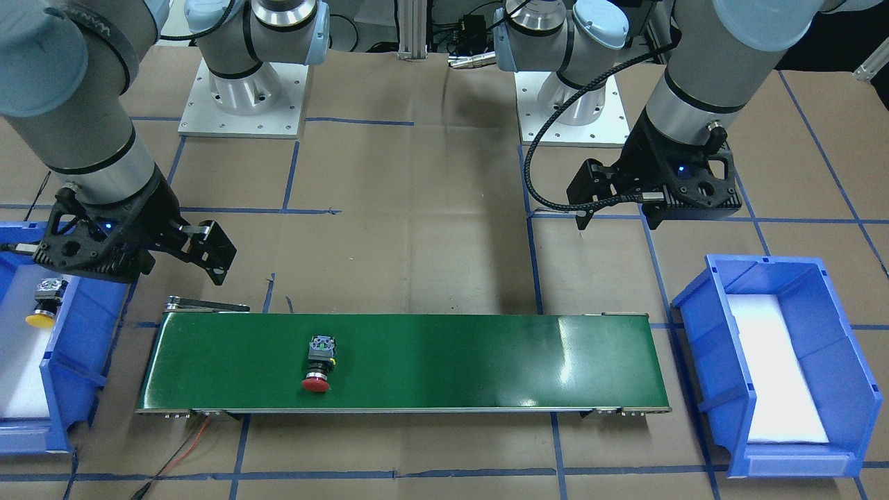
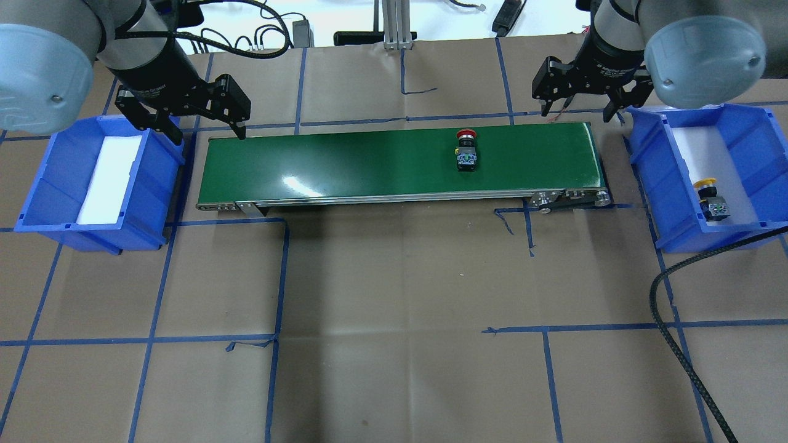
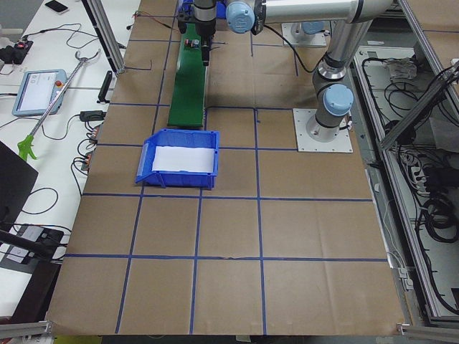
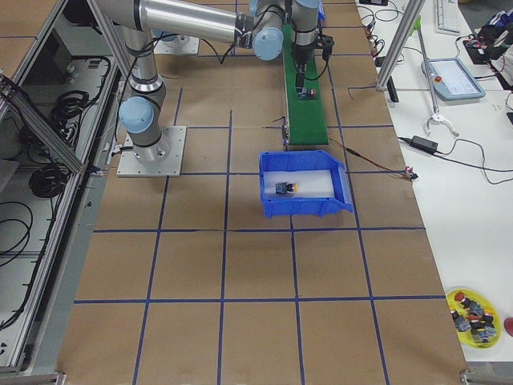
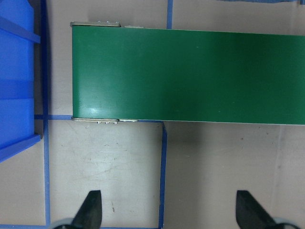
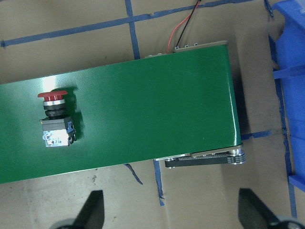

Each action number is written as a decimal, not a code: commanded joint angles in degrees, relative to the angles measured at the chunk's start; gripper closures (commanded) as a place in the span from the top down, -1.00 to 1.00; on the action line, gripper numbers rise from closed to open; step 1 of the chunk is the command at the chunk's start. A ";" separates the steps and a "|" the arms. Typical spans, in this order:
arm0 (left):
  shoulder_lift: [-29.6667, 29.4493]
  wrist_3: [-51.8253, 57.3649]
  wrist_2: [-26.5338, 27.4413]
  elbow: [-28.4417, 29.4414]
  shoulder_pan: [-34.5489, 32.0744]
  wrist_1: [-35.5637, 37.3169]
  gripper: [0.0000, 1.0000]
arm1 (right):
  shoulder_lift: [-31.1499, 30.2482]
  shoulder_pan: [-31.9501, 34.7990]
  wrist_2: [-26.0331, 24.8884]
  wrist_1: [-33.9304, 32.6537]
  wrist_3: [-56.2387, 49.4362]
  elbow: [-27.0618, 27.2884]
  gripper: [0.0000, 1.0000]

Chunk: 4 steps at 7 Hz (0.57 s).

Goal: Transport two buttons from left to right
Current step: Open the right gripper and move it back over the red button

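Red mushroom-cap button (image 2: 466, 151) — black barrel, square block — on glossy green belt (image 2: 345, 163).

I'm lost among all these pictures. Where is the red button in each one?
Front-facing: red button on the green belt, left of centre.
Overhead: button on the belt, right of centre.
Left side: button a speck at the belt's far end, top.
Right side: button on the belt, upper middle.
Left wrist: not in it.
Right wrist: button at left, on the belt.
Shared landmark: the green belt.
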 commanded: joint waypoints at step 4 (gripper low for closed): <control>-0.07 0.00 -0.01 0.07 0.00 0.00 1.00 | 5.51 -0.03 0.67 -2.88 0.12 -0.25 0.99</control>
